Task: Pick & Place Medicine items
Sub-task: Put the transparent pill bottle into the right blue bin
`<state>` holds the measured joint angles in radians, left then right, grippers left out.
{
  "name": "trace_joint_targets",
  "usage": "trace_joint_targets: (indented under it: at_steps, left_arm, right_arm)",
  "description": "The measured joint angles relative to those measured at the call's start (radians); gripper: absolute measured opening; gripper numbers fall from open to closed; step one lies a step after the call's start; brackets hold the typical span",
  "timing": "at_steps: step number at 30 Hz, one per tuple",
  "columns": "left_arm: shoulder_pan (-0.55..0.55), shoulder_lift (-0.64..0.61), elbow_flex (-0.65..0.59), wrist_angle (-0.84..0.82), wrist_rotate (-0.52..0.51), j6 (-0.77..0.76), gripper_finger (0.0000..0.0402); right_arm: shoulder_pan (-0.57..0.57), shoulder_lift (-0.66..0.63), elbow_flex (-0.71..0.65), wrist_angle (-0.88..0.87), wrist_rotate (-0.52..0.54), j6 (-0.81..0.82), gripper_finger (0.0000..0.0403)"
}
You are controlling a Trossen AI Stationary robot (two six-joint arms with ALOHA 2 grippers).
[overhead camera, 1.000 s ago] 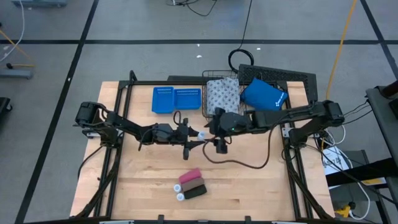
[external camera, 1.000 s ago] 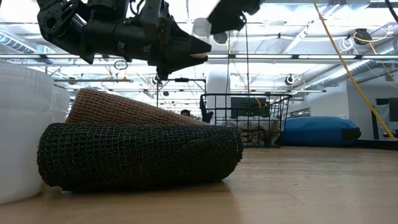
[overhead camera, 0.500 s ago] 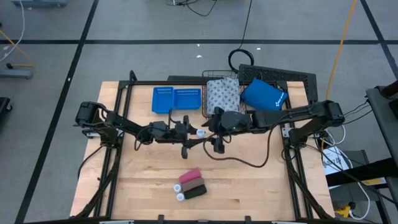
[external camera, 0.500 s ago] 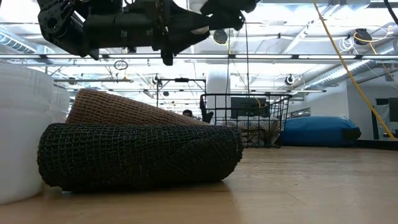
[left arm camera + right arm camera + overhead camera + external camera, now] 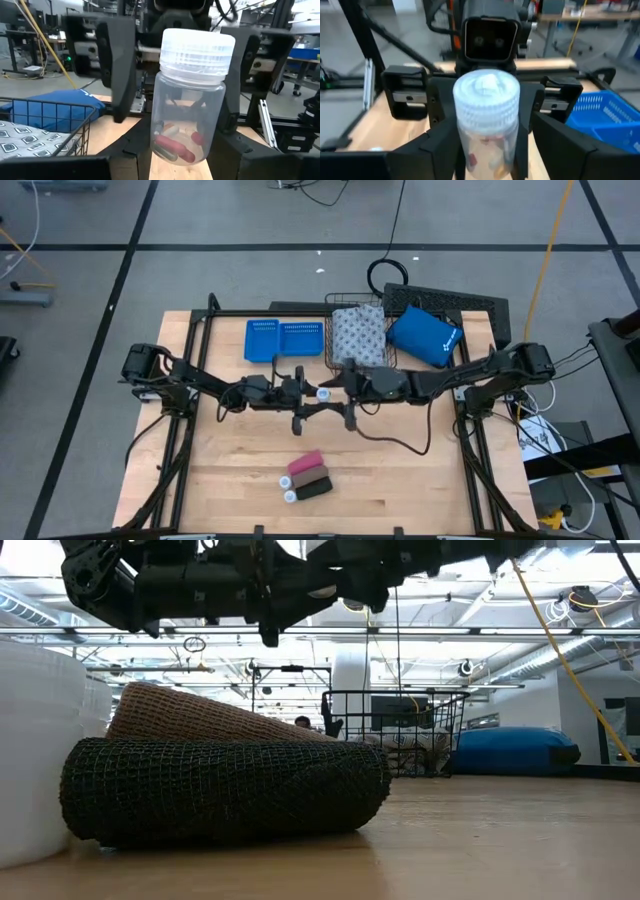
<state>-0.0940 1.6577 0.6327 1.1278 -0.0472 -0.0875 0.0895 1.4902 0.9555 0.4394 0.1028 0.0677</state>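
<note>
A small clear bottle with a white ribbed cap (image 5: 192, 47) and pills inside hangs in the air over the table's middle, held by my left gripper (image 5: 316, 393). My right gripper (image 5: 336, 391) faces it, level and open. Its fingers (image 5: 116, 70) stand on either side of the cap, and I see no touch. A pink block (image 5: 305, 464), a dark block (image 5: 314, 487) and a second white bottle (image 5: 290, 496) lie near the table's near edge. The grey-white patterned pack (image 5: 357, 333) lies in a wire basket. My left gripper is shut on the bottle's lower body (image 5: 182, 142), pinched between its two fingers. The fingers come level from the table's left. The bottle is lifted clear of the table, and its capped end (image 5: 486, 97) points up.
Blue perforated trays (image 5: 283, 338) and a bright blue pouch (image 5: 422, 333) sit along the far edge beside the wire basket (image 5: 340, 362). A black cable (image 5: 390, 442) loops over the table below the right arm. In the low view the netted blocks (image 5: 225, 790) and a white bottle (image 5: 35, 740) fill the foreground.
My right gripper has tipped up from pointing down at the table to level. It has moved toward the left gripper until its open fingers flank the bottle's cap. My left gripper has levelled out, still holding the bottle at about the same spot.
</note>
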Motion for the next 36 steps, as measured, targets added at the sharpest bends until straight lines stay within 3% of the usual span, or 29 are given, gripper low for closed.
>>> trace_joint_targets:
  at_steps: [4, 8, 17, 36]
  left_arm:
    - [0.0, 0.0, 0.0, 0.005, -0.001, 0.0, 0.0145]
    - [0.0, 0.0, 0.0, 0.005, -0.002, 0.0, 0.0145]
    - [0.0, 0.0, 0.0, 0.003, 0.0, 0.001, 0.0145]
    - [-0.001, -0.001, 0.001, 0.002, 0.018, -0.02, 0.0146]
  right_arm:
    - [0.0, 0.0, -0.106, 0.214, -0.002, 0.0, 0.0202]
    - [0.0, 0.0, -0.166, 0.318, -0.003, 0.0, 0.0182]
    - [0.005, 0.0, -0.169, 0.322, -0.003, 0.0, 0.0159]
    - [0.004, 0.001, -0.17, 0.356, -0.003, -0.001, 0.0186]
